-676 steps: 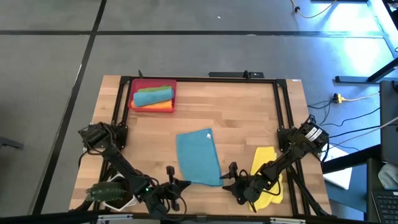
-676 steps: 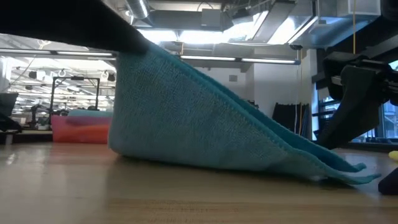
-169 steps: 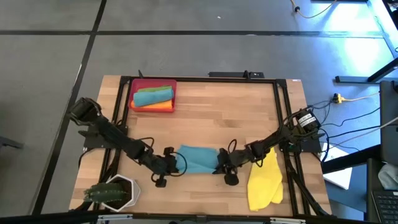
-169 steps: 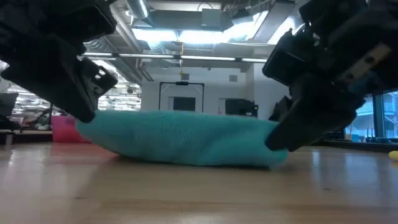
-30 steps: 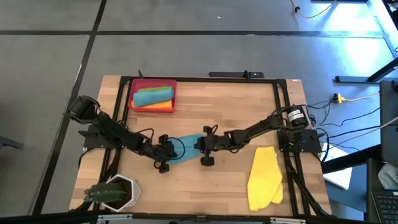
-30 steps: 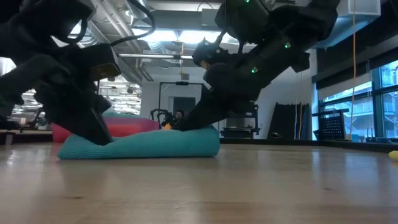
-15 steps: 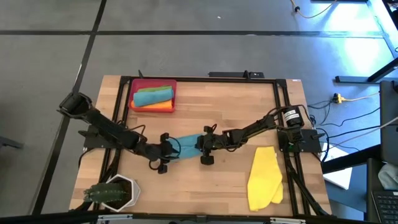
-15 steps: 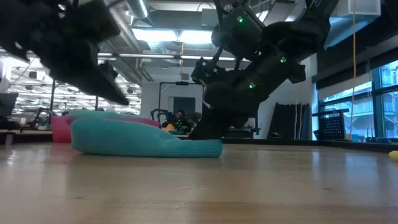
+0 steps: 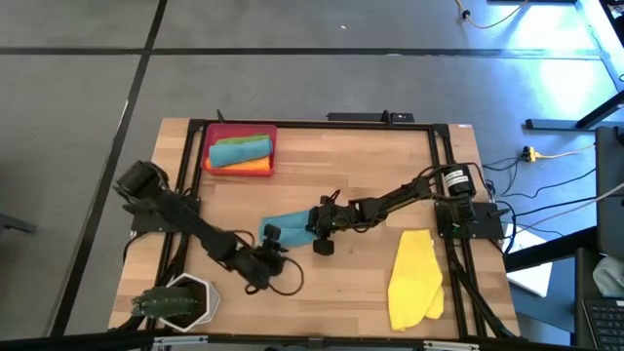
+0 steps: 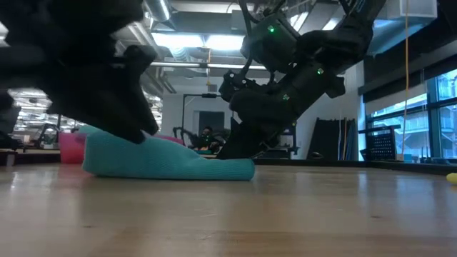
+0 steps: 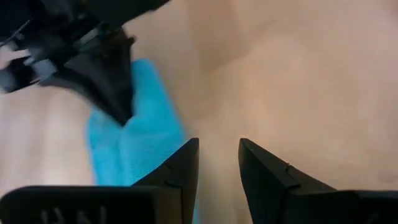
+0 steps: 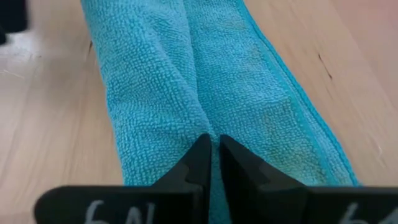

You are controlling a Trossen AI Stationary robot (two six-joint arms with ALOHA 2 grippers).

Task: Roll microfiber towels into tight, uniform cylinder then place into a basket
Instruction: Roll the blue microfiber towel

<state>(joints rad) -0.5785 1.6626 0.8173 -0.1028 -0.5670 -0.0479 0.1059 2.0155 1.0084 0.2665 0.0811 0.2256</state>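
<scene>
A teal towel (image 9: 289,227) lies loosely rolled on the table's middle, and in the low view this teal towel (image 10: 164,160) rests its whole length on the wood. My right gripper (image 9: 315,230) is shut on its right end; the right wrist view looks along the roll past my right gripper (image 12: 214,144). My left gripper (image 9: 272,238) hovers open by the towel's left end, on its near side. In the left wrist view only bare table shows between the fingers of my left gripper (image 11: 219,147). The red basket (image 9: 207,146) at the far left holds rolled towels. A yellow towel (image 9: 414,278) lies flat at the near right. My right gripper pinches the towel's right end at the crease between its two rolled lobes (image 12: 209,121). The fingers (image 12: 200,152) slant down from the table's right and lie along the roll. How many layers they have cannot be told. The towel rests on the table.
A white pot with a plant (image 9: 175,302) stands at the near left corner, close to my left arm. A black frame (image 9: 444,166) runs along the table's sides. Bare wood lies between the teal towel and the basket.
My left gripper has opened and let go of the towel's left end. It has come down, turned, and moved away from the table's near edge. The freed left end now lies lower than before. My right gripper has kept its hold on the right end.
</scene>
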